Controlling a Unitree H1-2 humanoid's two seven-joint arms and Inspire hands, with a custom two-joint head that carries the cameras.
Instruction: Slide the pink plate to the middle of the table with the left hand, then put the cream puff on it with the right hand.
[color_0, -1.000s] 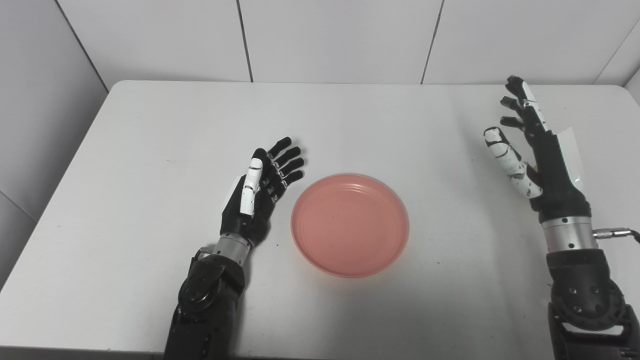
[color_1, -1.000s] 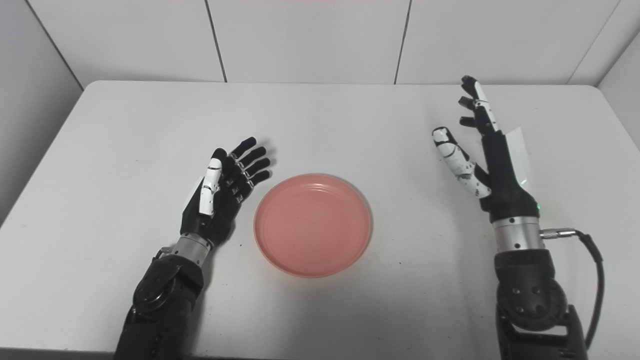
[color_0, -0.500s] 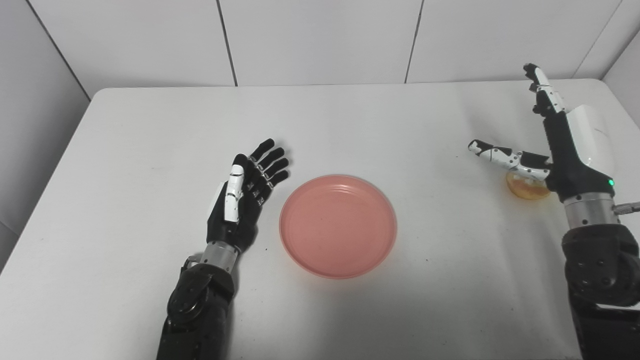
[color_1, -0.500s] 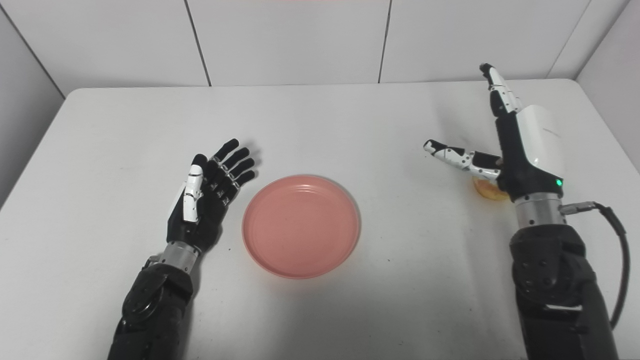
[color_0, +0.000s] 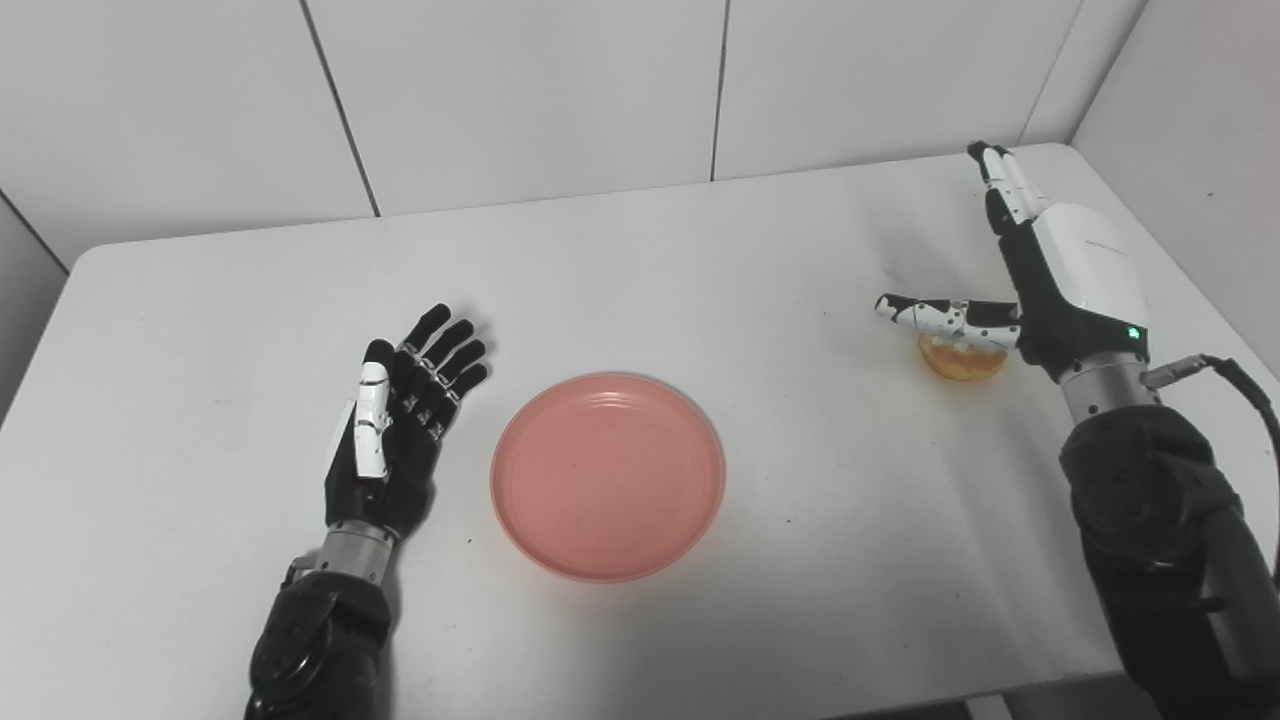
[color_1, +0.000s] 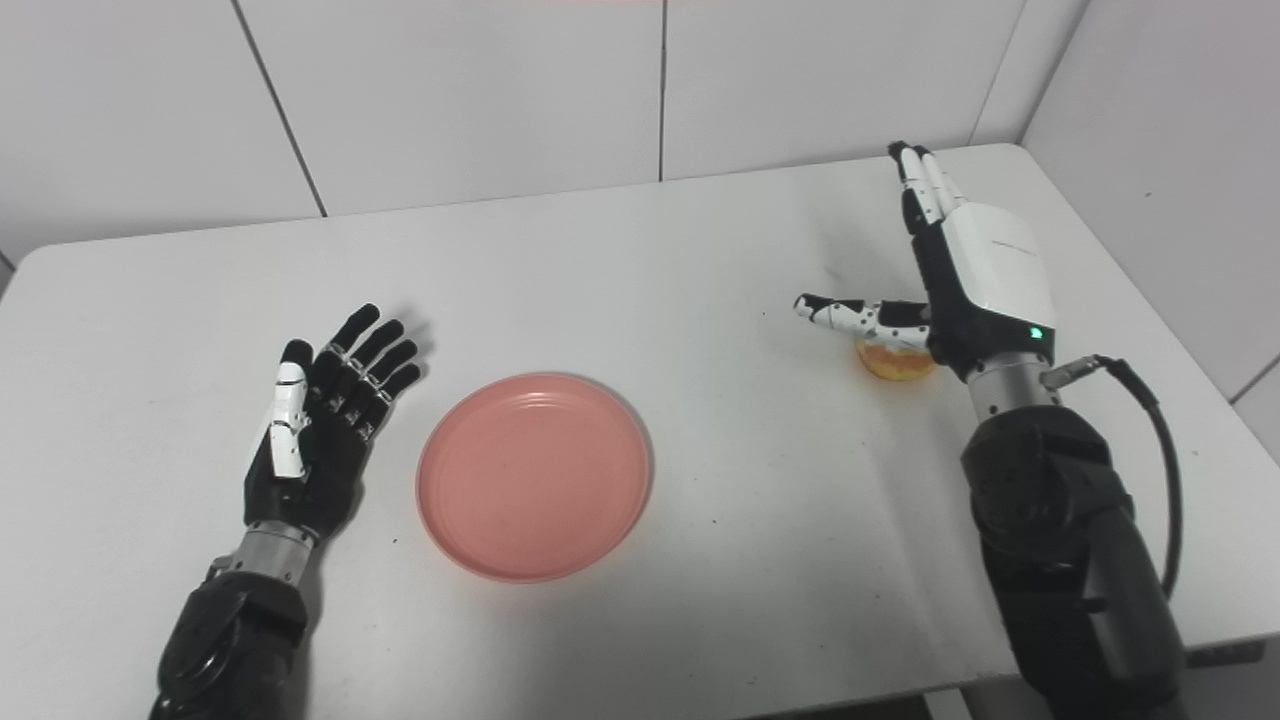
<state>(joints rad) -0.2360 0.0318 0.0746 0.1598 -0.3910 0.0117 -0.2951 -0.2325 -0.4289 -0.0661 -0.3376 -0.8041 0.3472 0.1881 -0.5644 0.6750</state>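
My left hand (color_0: 390, 440) lies palm up on the white table (color_0: 200, 330), its black fingers (color_0: 440, 355) spread and released, holding nothing. It rests just beside the left edge of the round, shallow pink plate (color_0: 607, 476) without touching it. The plate sits flat near the middle of the table and has nothing on it.

My right hand (color_0: 1050, 275) is over on the far right side of the table, well apart from the plate. Its white back faces up and to the right, the fingers (color_0: 1005, 175) stretched straight out toward the back wall, and the thumb (color_0: 930, 310) sticks out sideways to the left. The hand is open and grasps nothing. The small, round, golden cream puff (color_0: 962, 358) sits on the table directly under the thumb and the base of the palm, partly hidden by them. I cannot tell whether the thumb touches the puff or only hangs above it. A black cable (color_1: 1150, 420) loops out from my right wrist.
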